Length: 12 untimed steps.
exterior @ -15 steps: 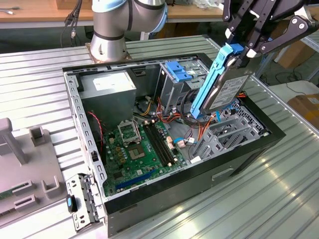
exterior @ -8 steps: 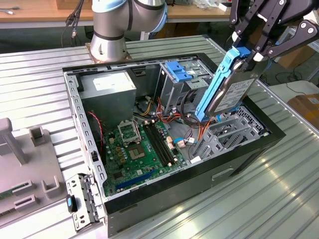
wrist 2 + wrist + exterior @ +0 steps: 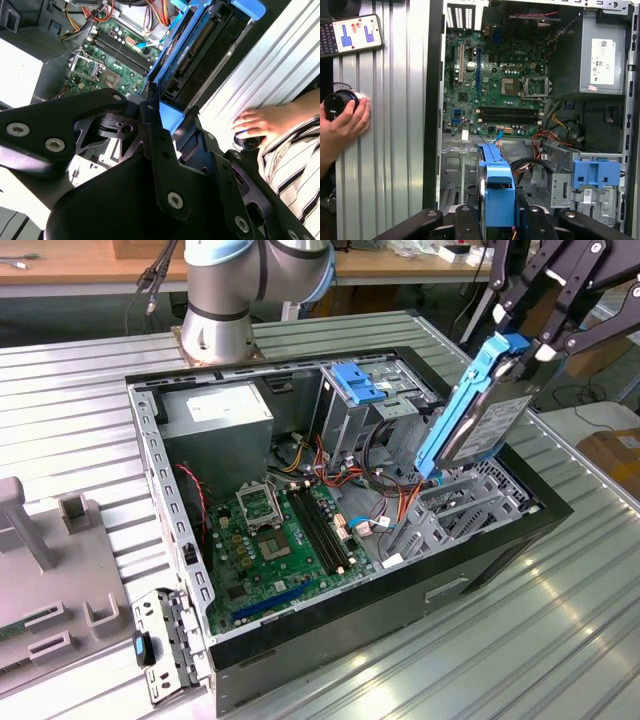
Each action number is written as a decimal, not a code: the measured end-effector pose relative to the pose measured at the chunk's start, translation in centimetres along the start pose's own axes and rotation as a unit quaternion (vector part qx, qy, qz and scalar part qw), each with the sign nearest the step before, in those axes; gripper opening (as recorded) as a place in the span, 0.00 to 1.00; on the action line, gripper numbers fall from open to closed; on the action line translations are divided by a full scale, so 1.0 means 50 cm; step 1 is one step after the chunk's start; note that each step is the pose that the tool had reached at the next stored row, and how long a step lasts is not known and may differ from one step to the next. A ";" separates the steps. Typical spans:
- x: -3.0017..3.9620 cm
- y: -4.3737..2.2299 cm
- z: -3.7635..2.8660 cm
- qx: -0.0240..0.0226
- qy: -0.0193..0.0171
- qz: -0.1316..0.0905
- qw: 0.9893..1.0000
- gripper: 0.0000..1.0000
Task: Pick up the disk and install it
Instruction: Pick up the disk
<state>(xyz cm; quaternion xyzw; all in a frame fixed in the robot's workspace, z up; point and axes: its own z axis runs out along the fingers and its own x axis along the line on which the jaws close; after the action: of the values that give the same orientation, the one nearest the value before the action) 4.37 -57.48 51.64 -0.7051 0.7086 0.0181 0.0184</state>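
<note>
Jaws clamped on the disk (image 3: 480, 420), held tilted above the case (image 3: 430, 590). Hazard: a misaligned descent could snag the cables (image 3: 380, 465) below it.

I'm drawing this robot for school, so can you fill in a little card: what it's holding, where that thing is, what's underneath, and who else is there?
Holding: end effector shut on the disk, at its blue bracket
Disk position: in the air, tilted, over the exterior view's right side of the computer case
Underneath: green motherboard, grey power supply box, blue latch on the metal cage
Installed: not yet
Person: a hand against a round black knob on the ribbed metal table
</note>
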 end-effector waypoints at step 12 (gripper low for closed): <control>0.046 -0.031 0.005 0.000 0.000 0.001 1.000 0.36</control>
<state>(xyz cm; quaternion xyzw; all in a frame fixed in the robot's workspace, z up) 5.93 -59.78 51.28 -0.7045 0.7092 0.0182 0.0185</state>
